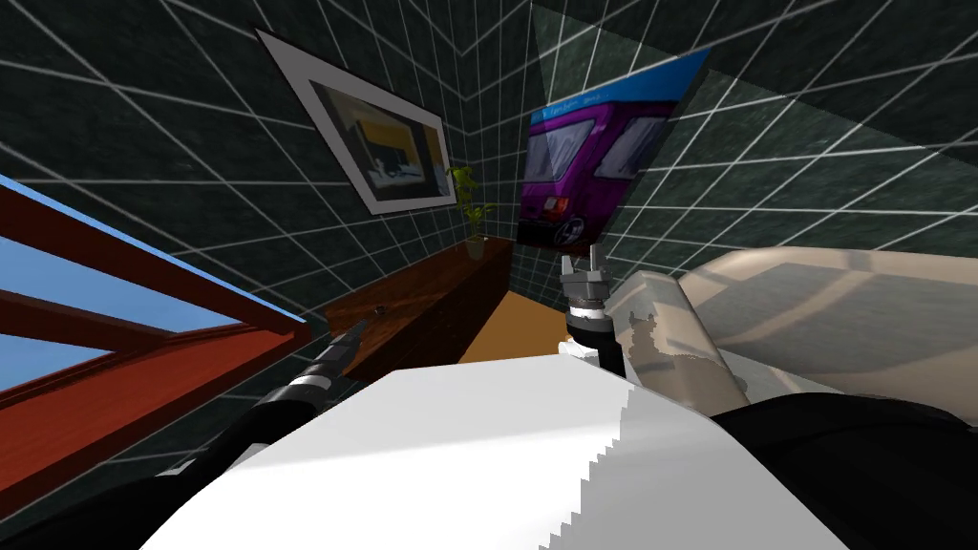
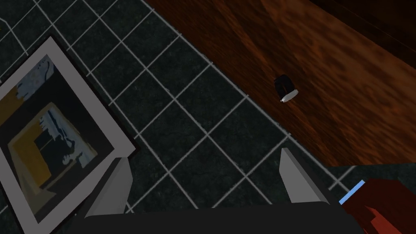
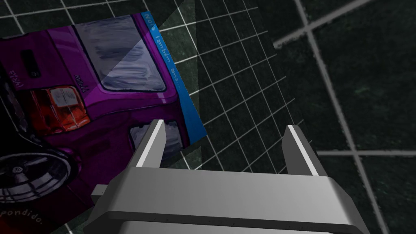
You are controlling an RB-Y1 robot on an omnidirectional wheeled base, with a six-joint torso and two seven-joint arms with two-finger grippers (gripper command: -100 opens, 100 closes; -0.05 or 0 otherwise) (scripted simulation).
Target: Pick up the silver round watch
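Note:
The watch [image 2: 285,89] is a small dark thing with a silver round face, lying on a brown wooden top [image 2: 345,81] close to the dark tiled wall. In the head view the watch [image 1: 381,309] is a tiny dark spot on that wooden top [image 1: 430,286]. My left gripper [image 2: 203,156] is open and empty, a short way from the watch and pointing toward the wall beside it. In the head view the left gripper [image 1: 355,330] hovers at the near end of the top. My right gripper [image 1: 584,258] is raised to the right, and its wrist view shows that gripper [image 3: 225,126] open and empty.
A potted plant [image 1: 471,215] stands at the far end of the wooden top. A framed picture [image 1: 382,143] hangs on the wall above it, and a red window frame [image 1: 143,353] runs along the left. A large beige rounded body [image 1: 812,306] lies to the right.

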